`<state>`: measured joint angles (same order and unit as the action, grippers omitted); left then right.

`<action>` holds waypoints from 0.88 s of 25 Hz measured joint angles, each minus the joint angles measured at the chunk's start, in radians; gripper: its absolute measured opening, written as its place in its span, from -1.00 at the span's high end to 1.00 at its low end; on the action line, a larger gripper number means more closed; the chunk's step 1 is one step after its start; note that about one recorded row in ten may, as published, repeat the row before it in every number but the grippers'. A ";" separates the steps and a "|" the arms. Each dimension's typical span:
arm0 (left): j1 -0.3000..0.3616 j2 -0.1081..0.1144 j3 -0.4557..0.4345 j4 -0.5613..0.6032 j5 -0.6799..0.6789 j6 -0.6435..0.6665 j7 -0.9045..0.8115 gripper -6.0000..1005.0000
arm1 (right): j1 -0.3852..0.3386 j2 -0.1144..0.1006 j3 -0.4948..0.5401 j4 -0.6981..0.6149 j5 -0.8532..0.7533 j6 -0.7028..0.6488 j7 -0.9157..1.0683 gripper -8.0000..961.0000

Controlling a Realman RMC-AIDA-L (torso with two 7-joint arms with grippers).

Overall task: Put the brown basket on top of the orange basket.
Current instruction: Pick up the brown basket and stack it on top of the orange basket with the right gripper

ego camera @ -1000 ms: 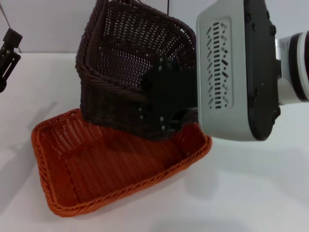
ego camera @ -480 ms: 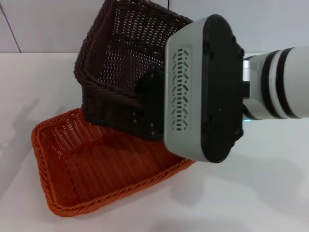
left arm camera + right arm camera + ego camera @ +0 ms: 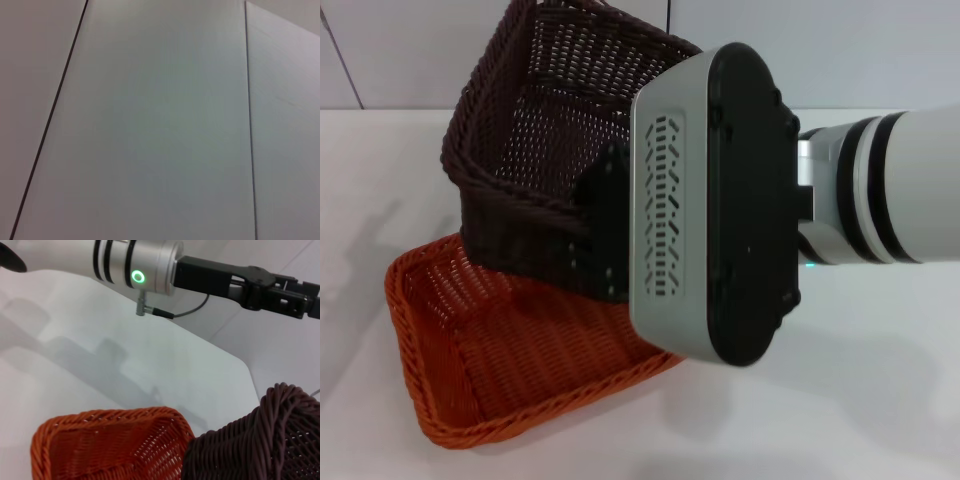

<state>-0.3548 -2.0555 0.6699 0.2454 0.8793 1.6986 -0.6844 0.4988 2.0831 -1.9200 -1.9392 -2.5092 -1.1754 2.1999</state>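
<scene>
The brown basket (image 3: 555, 130) hangs tilted, its opening facing me, over the far part of the orange basket (image 3: 520, 350). My right gripper (image 3: 605, 235) is shut on the brown basket's near wall, and the bulky white and black wrist hides much of that side. Whether the brown basket's low edge touches the orange rim I cannot tell. The right wrist view has the orange basket (image 3: 110, 445) beside the brown basket (image 3: 270, 440). My left gripper (image 3: 300, 297) shows only there, held high above the table and away from both baskets.
Both baskets are over a white table (image 3: 880, 400), with a white tiled wall (image 3: 410, 50) behind it. The left arm (image 3: 135, 262), with a green ring light, stretches across above the table's far side.
My right arm has carried the brown basket to the left, further over the orange basket. The left gripper has left the head view's left edge.
</scene>
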 joint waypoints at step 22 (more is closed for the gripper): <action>0.001 -0.002 -0.001 0.000 0.000 -0.019 0.000 -0.59 | -0.039 -0.003 -0.036 -0.066 -0.010 -0.026 0.001 0.67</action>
<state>-0.3539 -2.0570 0.6687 0.2454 0.8789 1.6799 -0.6840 0.4593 2.0798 -1.9557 -2.0055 -2.5188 -1.2017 2.2005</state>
